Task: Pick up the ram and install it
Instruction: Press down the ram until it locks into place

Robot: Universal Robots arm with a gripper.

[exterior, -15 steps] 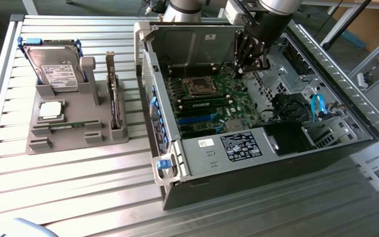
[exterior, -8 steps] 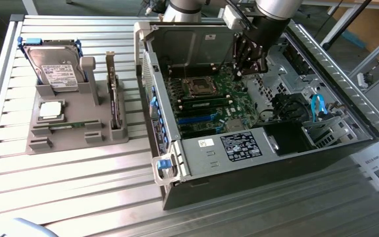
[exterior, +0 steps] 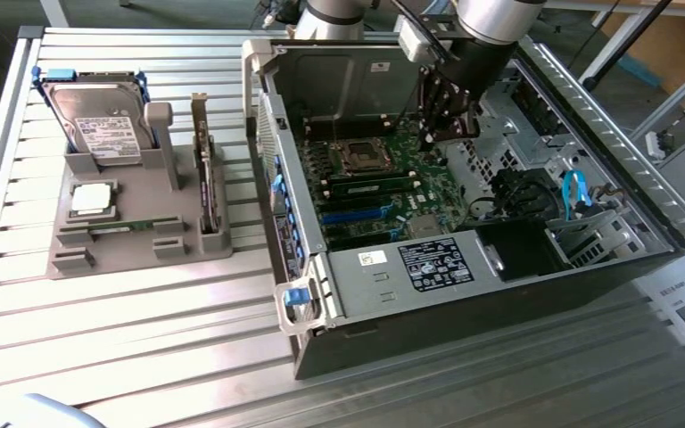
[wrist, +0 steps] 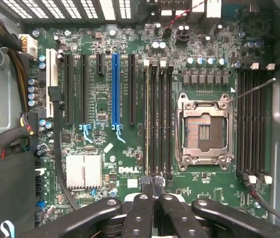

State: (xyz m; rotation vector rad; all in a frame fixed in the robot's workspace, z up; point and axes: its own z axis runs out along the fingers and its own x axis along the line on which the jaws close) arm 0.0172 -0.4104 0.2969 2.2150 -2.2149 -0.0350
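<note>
My gripper (exterior: 433,138) reaches down inside the open computer case (exterior: 318,294) and hangs over the motherboard (exterior: 426,192), a little beyond the CPU socket (exterior: 360,156). Its black fingers (wrist: 142,213) are pressed together with nothing visible between them; the gripper (wrist: 153,191) sits at the end of the memory slots. The ram (exterior: 373,184) is a thin green strip lying along those slots beside the socket. In the wrist view the ram (wrist: 146,119) is a narrow tan-green edge in the outermost slot. Whether it is fully seated I cannot tell.
A grey holder (exterior: 117,245) on the slatted table at the exterior view's left carries a hard drive (exterior: 99,125), a square silver CPU chip (exterior: 90,198) and an upright expansion card (exterior: 206,178). The case walls, the drive cage and cables (exterior: 574,192) crowd the gripper.
</note>
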